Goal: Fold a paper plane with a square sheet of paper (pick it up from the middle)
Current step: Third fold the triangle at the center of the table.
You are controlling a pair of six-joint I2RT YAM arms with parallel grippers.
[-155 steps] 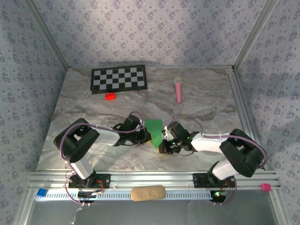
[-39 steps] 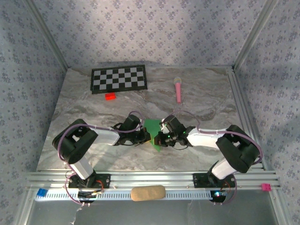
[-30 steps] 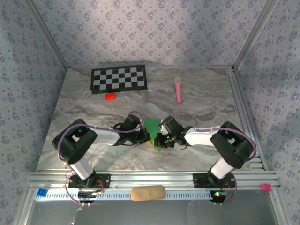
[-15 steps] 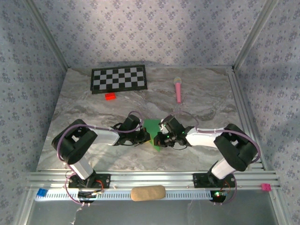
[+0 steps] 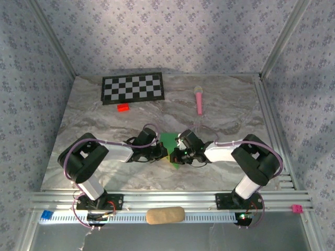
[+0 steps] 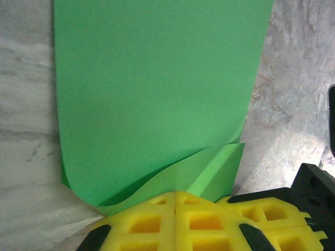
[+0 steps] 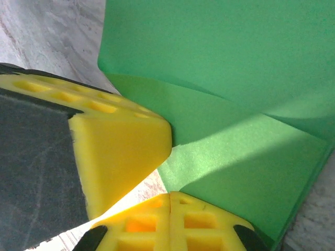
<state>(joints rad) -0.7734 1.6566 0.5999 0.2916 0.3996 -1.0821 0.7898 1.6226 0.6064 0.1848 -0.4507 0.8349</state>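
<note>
- Paper (image 5: pixel 170 140) is what we are folding. It is green and sits near the middle of the worktop (image 5: pixel 104 136), a bit to the front, between our two claws.
- Our left claw (image 6: pixel 175 209) is pinched tight on one edge of the paper. Its yellow pads (image 6: pixel 204 206) meet, and the paper goes in between them.
- Our right claw (image 7: pixel 170 214) is pinched on the paper too, from the other side. The two claws are just beside each other.
- In the wrist views the paper has more than one layer: a big flap on top and a smaller bent one under it. We cannot tell if the paper touches the worktop.
- We think the paper is very light, thin and floppy. It will bend with a small push. It could tear or crumple if we pull the two claws apart hard.
- It looks smooth, so it may slip out of a loose hold. We think the best place to hold it is on an edge or right by a fold, with the pads pressing flat on both sides.
- We think a fold will only be sharp if we press it down flat on the worktop.
- We count one green paper, two claws, one checkerboard (image 5: pixel 132 88), one red block (image 5: pixel 123 107) and one pink toy (image 5: pixel 199 99). Those last three lie far back, well apart from the paper.
</note>
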